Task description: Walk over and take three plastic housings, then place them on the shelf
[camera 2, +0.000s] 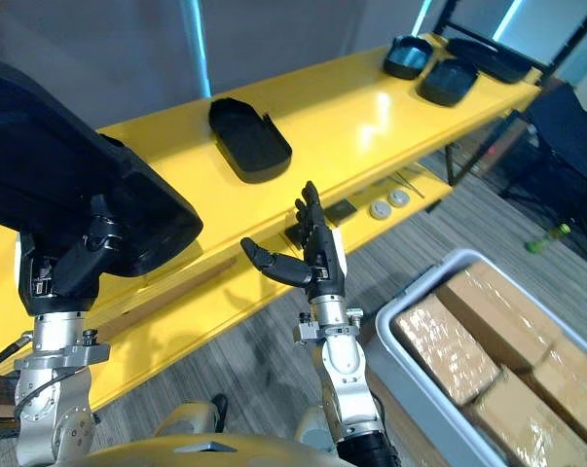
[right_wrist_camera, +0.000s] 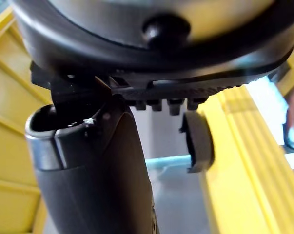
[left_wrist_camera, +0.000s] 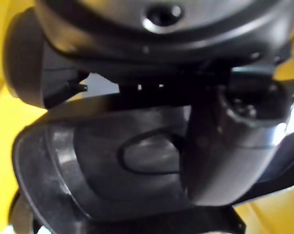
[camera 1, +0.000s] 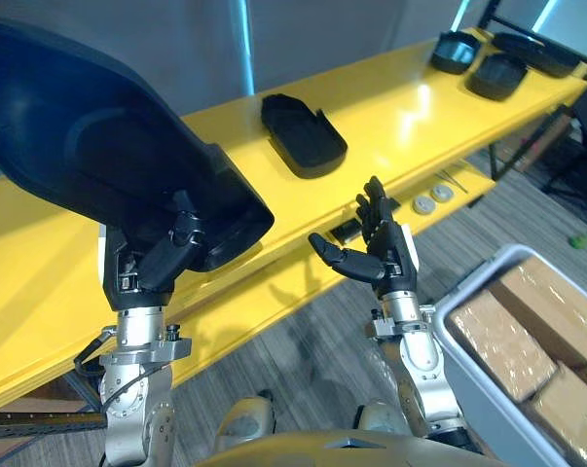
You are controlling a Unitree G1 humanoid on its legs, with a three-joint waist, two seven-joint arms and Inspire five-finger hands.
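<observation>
"Plastic housing [camera 1: 98, 146]: where is it?"

"Large, black and hollow, it is held up over the near end of the yellow shelf [camera 1: 400, 117]. The left hand [camera 1: 162, 258] grips its lower edge, fingers and thumb curled round the rim. I cannot tell whether it touches the shelf."

"And the right hand?"

"The right hand [camera 1: 376, 255] stands in front of the shelf's lower tier. Its fingers are straight and pointing up, its thumb is out to the side, and it holds nothing."

"Any containers?"

"A grey bin [camera 1: 473, 280] sits on the floor in front of the shelf. It holds brown blocks [camera 1: 502, 341] wrapped in clear film, packed side by side."

"What lies on the shelf?"

"A second housing [camera 1: 303, 134] lies near the middle of the top board. Three far housings [camera 1: 495, 75] cluster at the far end. On the lower tier are two small round discs [camera 1: 424, 204] and a small dark part [camera 1: 347, 231]."

"And the room?"

"A grey plank-patterned floor [camera 1: 303, 360] lies in front of the shelf. Behind it is a grey wall [camera 1: 351, 39] with a light-blue vertical strip [camera 1: 244, 44]."
</observation>
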